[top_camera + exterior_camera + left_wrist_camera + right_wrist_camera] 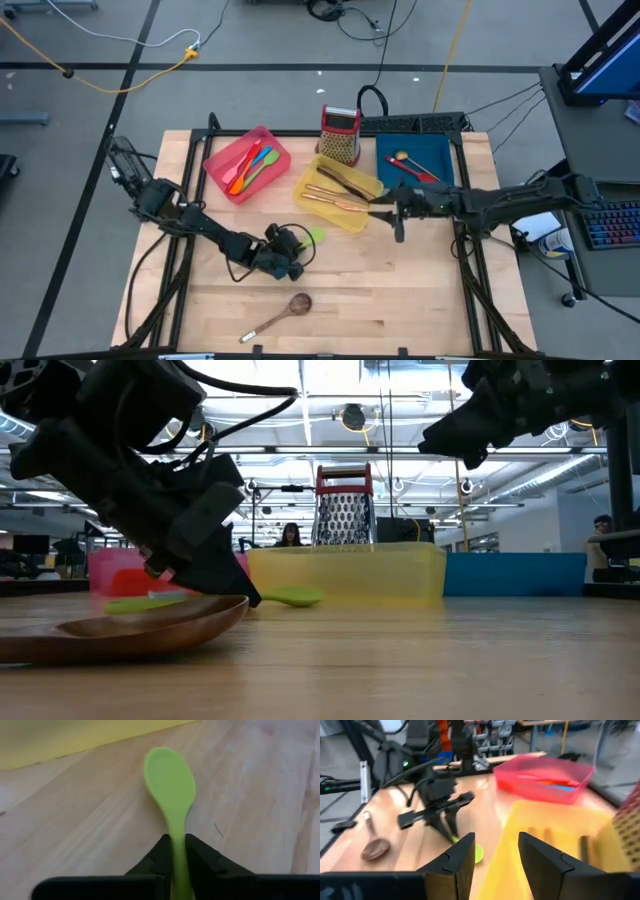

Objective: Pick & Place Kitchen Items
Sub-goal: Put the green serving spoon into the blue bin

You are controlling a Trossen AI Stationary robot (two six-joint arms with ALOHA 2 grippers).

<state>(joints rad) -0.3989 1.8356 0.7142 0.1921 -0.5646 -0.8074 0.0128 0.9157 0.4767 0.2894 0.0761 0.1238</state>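
Most utensils were already sorted: silicone pieces in the pink rectangular tray (pixel 247 160), copper-coloured cutlery in the yellow tray (pixel 338 193), others in the blue tray (pixel 414 158). Outstanding: a slim light-green silicone spoon (pixel 170 780) and a brownish wooden spoon (pixel 278 315), both on the table. The left gripper (pixel 174 851) had its fingers narrowed onto the green handle, the smooth oval bowl projecting beyond the fingertips. The right gripper (pixel 495 851) hovered over the yellow tray, fingers apart, empty.

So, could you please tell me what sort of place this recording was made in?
Probably a robotics lab in an open workshop hall: cables trail over the floor, a keyboard sits beside the wooden table, and ceiling lights hang overhead.
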